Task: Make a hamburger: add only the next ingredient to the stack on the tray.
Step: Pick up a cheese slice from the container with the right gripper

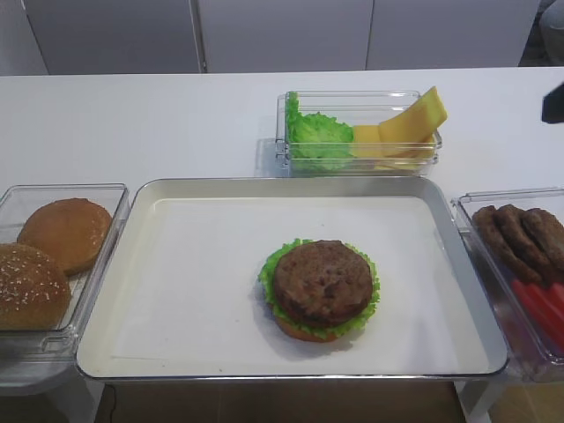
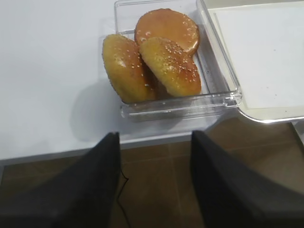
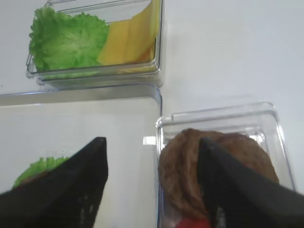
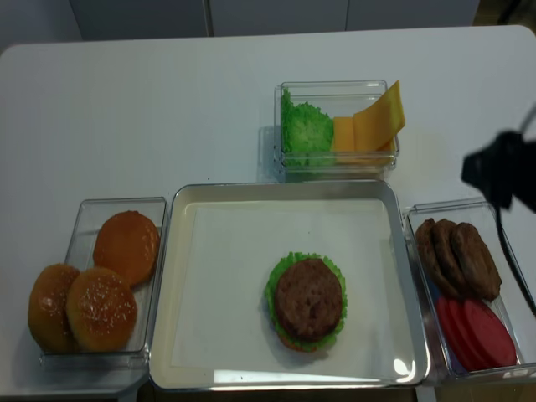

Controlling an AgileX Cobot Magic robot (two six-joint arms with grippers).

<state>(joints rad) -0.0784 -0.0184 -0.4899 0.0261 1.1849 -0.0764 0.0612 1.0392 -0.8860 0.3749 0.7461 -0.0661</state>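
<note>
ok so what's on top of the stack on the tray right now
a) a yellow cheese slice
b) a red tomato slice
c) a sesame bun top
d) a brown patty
d, the stack on the tray ends in a bare brown patty over lettuce, while the cheese slices sit in the clear box behind the tray.

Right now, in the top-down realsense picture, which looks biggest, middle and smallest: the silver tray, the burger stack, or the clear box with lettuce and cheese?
1. The silver metal tray, biggest by far.
2. The clear plastic box of lettuce and cheese.
3. The round burger stack, smallest, though the box sits farther from the camera.
</note>
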